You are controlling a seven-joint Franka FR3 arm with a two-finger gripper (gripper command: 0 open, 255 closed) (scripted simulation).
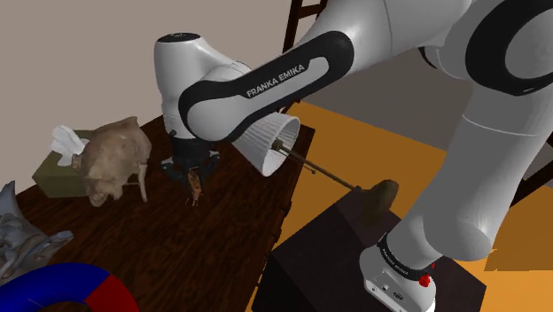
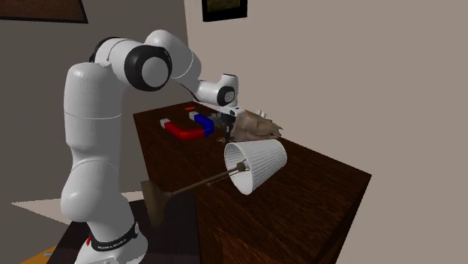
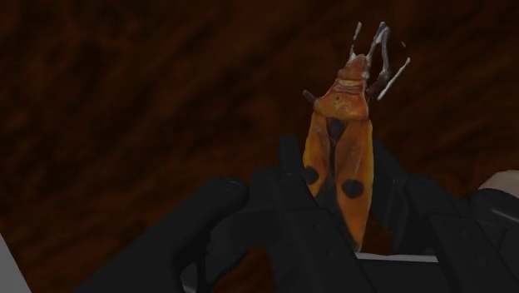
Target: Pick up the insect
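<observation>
Closest to the wrist camera, the black gripper (image 3: pixel 336 158) has its two fingers (image 3: pixel 289 171) drawn in close, one against each flank of the insect (image 3: pixel 341 121), clasping it. The gap between the jaws is narrow, no wider than the insect's body.

The insect is orange, with a dark patch behind the head and two black spots on the wings (one to each side). Its long axis runs straight out along the fingers. The head and the pale, thin legs or feelers point away from the hand, toward the dark wooden table (image 1: pixel 239 222). The rear half of the wings sits down between the fingers, and the head end juts out past the fingertips.

In the shoulder view the insect hangs below the gripper with its length close to upright and its head end lowest. Whether that end touches the tabletop cannot be told.

A tan animal figure (image 1: pixel 115 155) stands just to the shoulder view's left of the gripper. Farther left is a tissue box (image 1: pixel 55 170). A lamp (image 1: pixel 270 142) with a white pleated shade lies tipped over on the other side, its base off the table's edge. A red and blue horseshoe magnet (image 1: pixel 75 285) lies near that view's lower left corner.
</observation>
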